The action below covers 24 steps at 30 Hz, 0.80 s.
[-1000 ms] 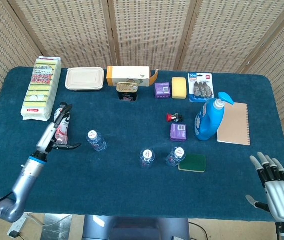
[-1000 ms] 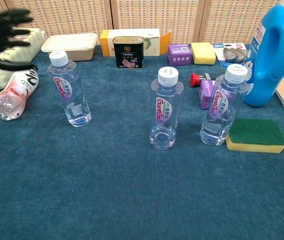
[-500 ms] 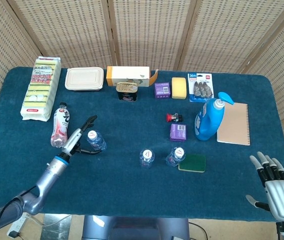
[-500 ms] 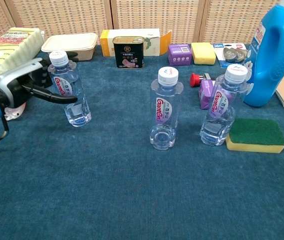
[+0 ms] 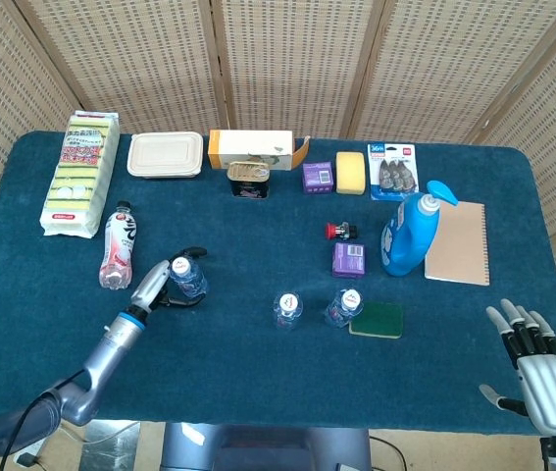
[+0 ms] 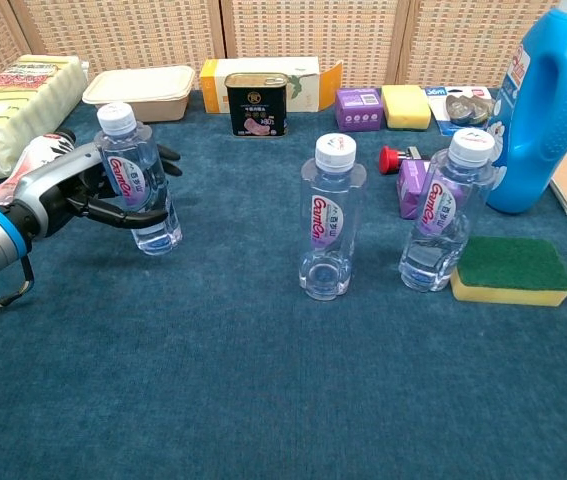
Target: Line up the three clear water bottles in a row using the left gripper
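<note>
Three clear water bottles stand on the blue tablecloth. The left bottle (image 5: 187, 276) (image 6: 138, 180) is apart from the others, and my left hand (image 5: 160, 280) (image 6: 73, 185) holds it, thumb across its front and fingers behind. The middle bottle (image 5: 287, 308) (image 6: 330, 215) and the right bottle (image 5: 343, 306) (image 6: 445, 210) stand close together nearer the front. My right hand (image 5: 537, 358) hangs open off the table's front right corner, holding nothing.
A pink bottle (image 5: 119, 245) lies left of the held bottle. A green sponge (image 5: 377, 320) (image 6: 510, 268) touches the right bottle. A blue detergent jug (image 5: 410, 235), a purple box (image 5: 348, 259) and a notebook (image 5: 457, 242) sit behind it. Boxes, a can (image 5: 248, 180) and a sponge pack (image 5: 79, 175) line the back.
My left hand has moved right from the pink bottle to the left water bottle and closed its fingers around it. The bottles and the right hand have stayed put.
</note>
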Tool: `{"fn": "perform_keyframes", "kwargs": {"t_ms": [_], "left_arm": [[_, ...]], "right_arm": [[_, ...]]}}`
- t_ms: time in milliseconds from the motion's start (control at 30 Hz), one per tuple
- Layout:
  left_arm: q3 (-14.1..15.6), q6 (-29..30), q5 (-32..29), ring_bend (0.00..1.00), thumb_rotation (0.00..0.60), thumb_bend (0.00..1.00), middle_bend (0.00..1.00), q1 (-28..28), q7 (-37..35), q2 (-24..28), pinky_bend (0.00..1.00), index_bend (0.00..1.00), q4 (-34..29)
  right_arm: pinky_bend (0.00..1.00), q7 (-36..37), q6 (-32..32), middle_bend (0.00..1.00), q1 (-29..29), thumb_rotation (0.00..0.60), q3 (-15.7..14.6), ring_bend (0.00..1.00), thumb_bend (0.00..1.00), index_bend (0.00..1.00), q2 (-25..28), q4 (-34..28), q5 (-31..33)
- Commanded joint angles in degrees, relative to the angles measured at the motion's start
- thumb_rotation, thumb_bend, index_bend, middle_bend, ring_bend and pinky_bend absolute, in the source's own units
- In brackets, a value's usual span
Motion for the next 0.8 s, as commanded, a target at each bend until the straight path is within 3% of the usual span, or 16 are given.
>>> {"fn": "perform_keyframes", "kwargs": {"t_ms": [33, 467, 800], "left_arm": [[-0.43, 0.79, -0.36, 0.39, 0.6, 0.27, 0.44, 0.38, 1.18, -0.45, 0.44, 0.47, 0.14], [2.81, 5.79, 5.62, 0.4, 0.6, 0.27, 0.47, 0.53, 7.11, 1.51, 0.44, 0.5, -7.46], [3.65, 4.09, 6.15, 0.4, 0.6, 0.26, 0.47, -0.61, 15.01, -1.49, 0.44, 0.5, -9.07]], "right_arm": [[0.0, 0.01, -0.06, 0.0, 0.02, 0.6, -0.01, 0.0, 0.0, 0.0, 0.02, -0.03, 0.04], [0.0, -0.62, -0.23, 0.0, 0.11, 0.6, 0.01, 0.0, 0.0, 0.0, -0.22, -0.23, 0.19], [0.0, -0.1, -0.06, 0.0, 0.08, 0.6, 0.03, 0.0, 0.0, 0.0, -0.08, -0.07, 0.23]]}}
